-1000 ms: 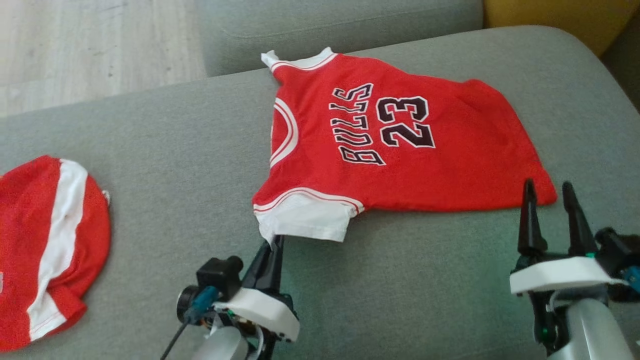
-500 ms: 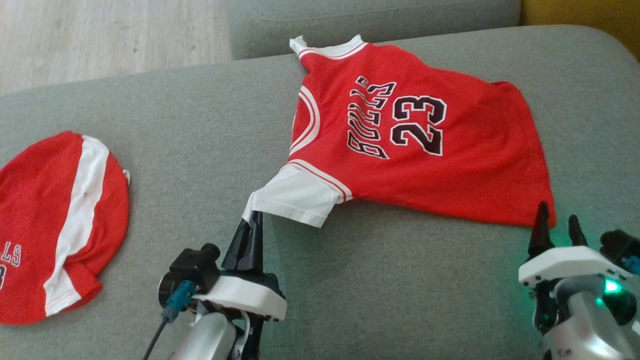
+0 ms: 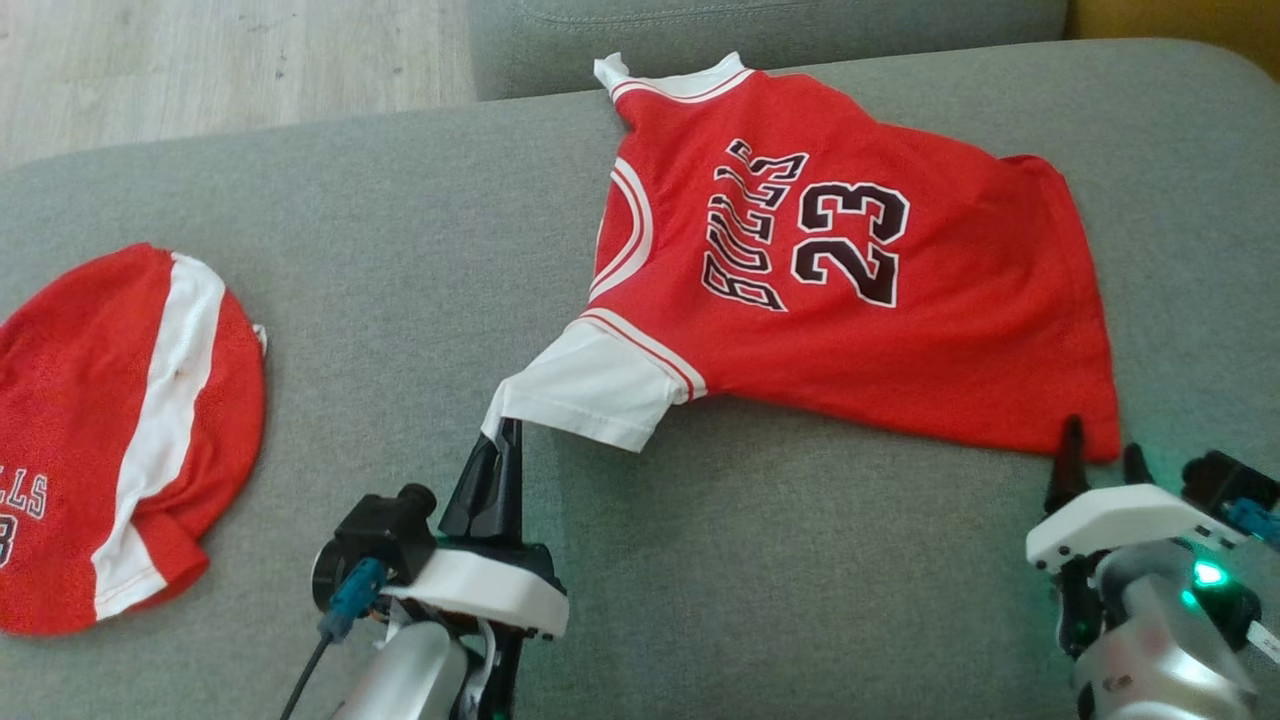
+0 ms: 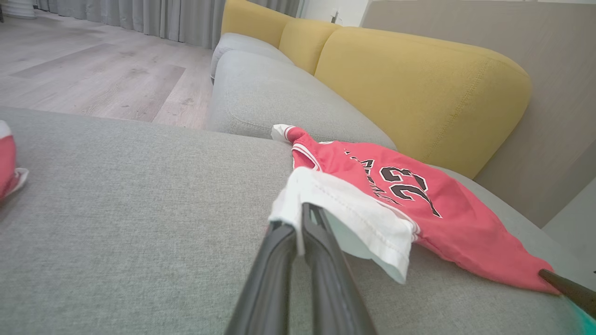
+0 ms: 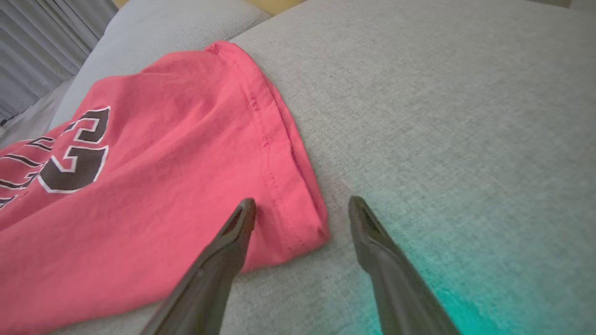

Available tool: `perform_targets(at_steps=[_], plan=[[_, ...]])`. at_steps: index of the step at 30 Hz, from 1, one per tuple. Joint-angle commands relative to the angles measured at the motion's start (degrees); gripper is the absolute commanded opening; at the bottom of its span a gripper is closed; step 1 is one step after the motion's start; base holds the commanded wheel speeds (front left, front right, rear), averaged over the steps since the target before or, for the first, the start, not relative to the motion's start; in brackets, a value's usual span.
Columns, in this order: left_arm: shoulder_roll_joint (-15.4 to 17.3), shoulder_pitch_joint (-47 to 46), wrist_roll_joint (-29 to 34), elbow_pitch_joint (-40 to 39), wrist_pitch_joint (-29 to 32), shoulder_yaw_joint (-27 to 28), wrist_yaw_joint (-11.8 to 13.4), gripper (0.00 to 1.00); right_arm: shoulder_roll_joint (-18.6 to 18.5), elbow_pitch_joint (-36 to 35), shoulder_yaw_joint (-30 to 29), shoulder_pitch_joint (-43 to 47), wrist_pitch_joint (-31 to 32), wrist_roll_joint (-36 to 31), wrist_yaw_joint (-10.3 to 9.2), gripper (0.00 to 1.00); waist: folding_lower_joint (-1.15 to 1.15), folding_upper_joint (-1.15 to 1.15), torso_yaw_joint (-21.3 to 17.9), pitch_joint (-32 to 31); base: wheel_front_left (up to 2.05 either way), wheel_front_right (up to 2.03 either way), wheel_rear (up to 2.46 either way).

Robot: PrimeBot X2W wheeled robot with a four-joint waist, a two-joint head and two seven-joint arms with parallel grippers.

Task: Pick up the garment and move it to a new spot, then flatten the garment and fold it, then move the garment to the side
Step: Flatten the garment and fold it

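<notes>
The jersey [image 3: 850, 290] lies spread across the upper middle and right of the head view, on the grey sofa seat [image 3: 350, 250], print side up, with the 23 readable. Your left gripper [image 3: 508, 432], low and left of centre in that frame, is clamped tight on the edge of the white sleeve [image 3: 590, 385], which is drawn out toward it and raised a little off the seat. Your right gripper [image 3: 1100, 445], at the lower right, has its jaws wide apart with the jersey's hem corner between them. In the right wrist view the hem corner [image 5: 302, 228] sits in the gap between the 2 fingers. Another red and white garment [image 3: 110, 440] lies at the left edge, well apart.

By my reading you are in the flattening step, with 1 corner held and the other not yet taken. The cloth is not flat: it ripples near the right hem, and the far sleeve is bunched at the top of the frame. Whether the jersey already sits in its new spot, you cannot tell from here. Folding and moving it aside are both left to do.
</notes>
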Motion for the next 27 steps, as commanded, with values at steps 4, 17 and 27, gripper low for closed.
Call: perform_targets(at_steps=[4,17,27], plan=[[0.15,-2.2,0.96,-1.89,-0.71,2.68,-0.29,0.0,-0.19,1.5,5.82,-2.65,-0.52,2.13,0.4,0.5,0.0,0.0,-0.34,0.03,0.0,0.0,0.0],[-0.06,-1.88,0.41,-2.7,-0.72,6.26,-0.57,0.0,-0.19,-7.82,14.02,-2.3,-0.52,4.03,0.4,0.0,0.0,0.0,-0.94,-1.81,0.0,0.0,0.0],[2.5,-5.77,-0.16,-6.81,-0.58,10.26,-1.52,0.0,-0.65,-26.46,19.47,-4.14,0.8,0.81,0.4,0.0,0.0,0.0,-2.0,-7.26,0.0,0.0,0.0]])
